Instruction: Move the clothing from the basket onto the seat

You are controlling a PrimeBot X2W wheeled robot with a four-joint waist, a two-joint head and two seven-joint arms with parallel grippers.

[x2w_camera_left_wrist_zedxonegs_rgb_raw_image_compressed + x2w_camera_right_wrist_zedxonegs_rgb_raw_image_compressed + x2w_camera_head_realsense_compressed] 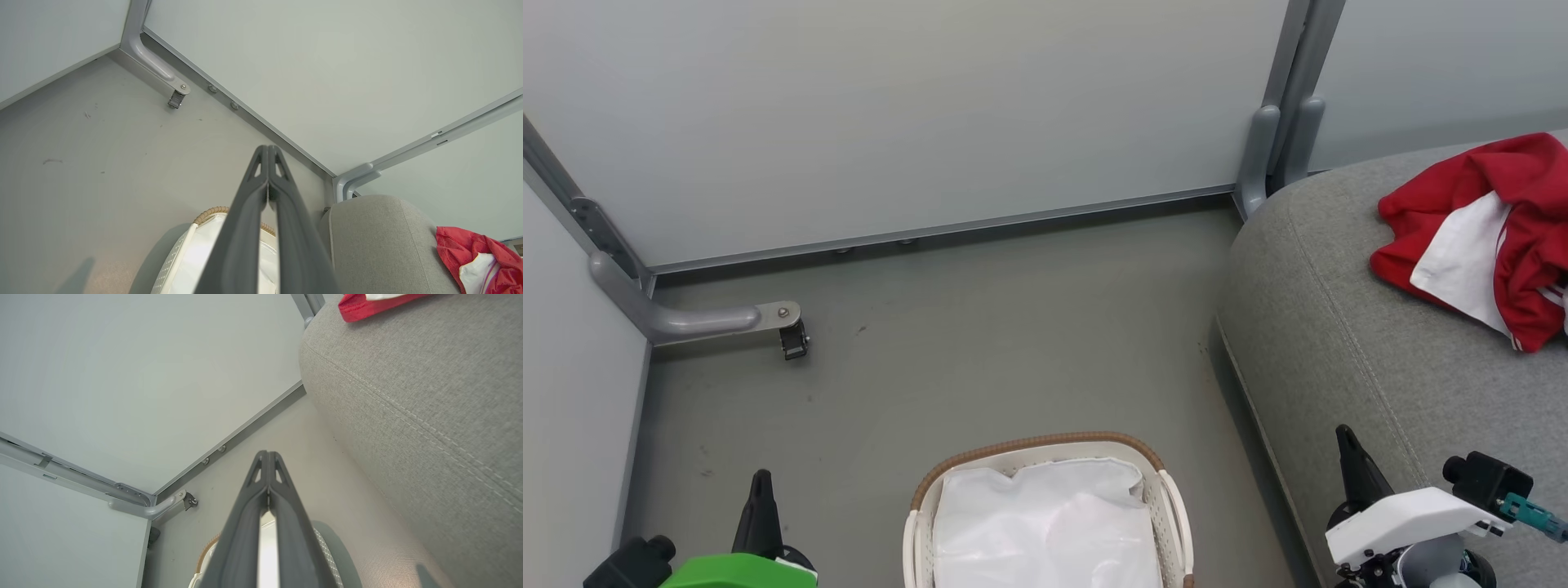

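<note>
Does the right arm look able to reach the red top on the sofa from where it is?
Probably yes: the right end effector is shut by the sofa's edge, and only bare upholstery lies between it and the red top.

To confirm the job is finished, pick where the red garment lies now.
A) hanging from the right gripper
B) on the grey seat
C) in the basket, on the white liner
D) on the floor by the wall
B: the clothing lies crumpled on the seat, while the basket on the floor holds the white liner sheet and nothing red.
</note>
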